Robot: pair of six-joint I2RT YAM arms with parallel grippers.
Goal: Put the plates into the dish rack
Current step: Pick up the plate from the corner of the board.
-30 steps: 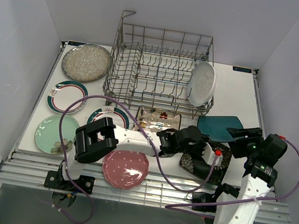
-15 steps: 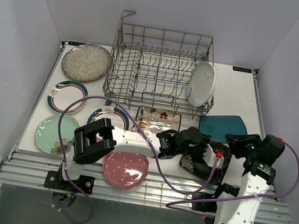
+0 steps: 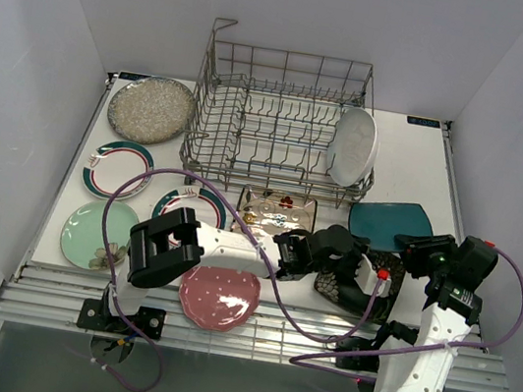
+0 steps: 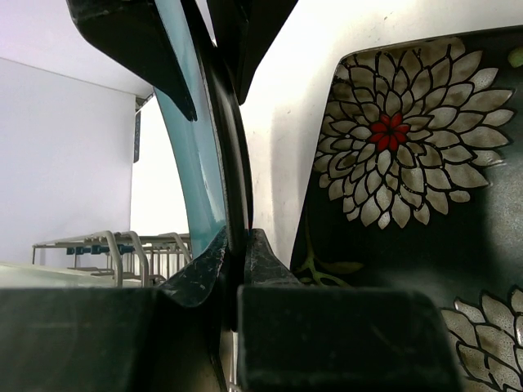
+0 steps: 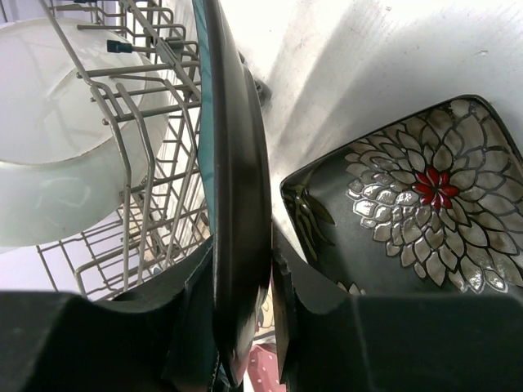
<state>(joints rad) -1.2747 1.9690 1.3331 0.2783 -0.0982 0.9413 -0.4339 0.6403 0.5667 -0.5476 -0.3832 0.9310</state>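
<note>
Table [image 3: 414, 175]: I'm working over a white top.
Walls [image 3: 291, 12]: pale panels are boxing me in on three sides.
Rail [image 3: 249, 338]: ridged metal is edging it.

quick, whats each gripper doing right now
left gripper: closed on the rim of the teal plate
right gripper: part open around the same teal plate's rim

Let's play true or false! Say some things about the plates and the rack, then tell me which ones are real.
1. A white plate stands in the dish rack. True.
2. The teal plate lies in the rack. False: the left fingers pinch it, outside the rack.
3. The pink plate is in the rack. False: it lies on the table.
4. The black flowery plate has a red flower. True.
</note>
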